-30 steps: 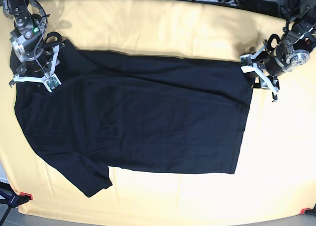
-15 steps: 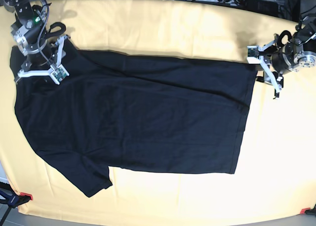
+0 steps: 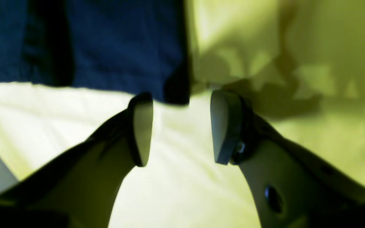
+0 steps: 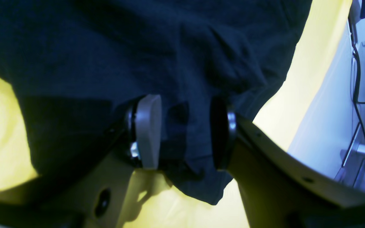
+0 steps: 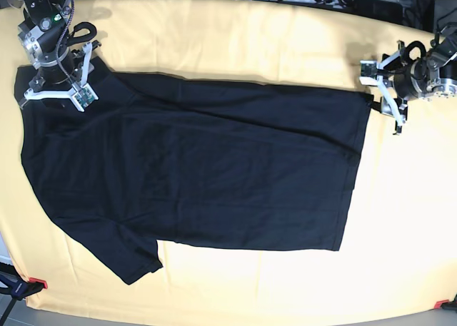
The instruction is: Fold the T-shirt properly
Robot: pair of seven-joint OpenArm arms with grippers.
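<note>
Yellow-clothed counter (image 5: 235, 33); T-shirt (image 5: 193, 176) lengthwise between arms. Right pincer (image 4: 182, 133) apart over shoulder cloth; left pincer (image 3: 181, 126) apart, just off hem corner.

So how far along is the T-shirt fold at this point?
One lengthwise fold looks done: the T-shirt lies as a long band on the tablecloth, one sleeve out at the lower left. Nothing is in hand: the left gripper is open beside the shirt's corner, and the right gripper is open over the other end. Tucking that sleeve and the remaining folds are left.
</note>
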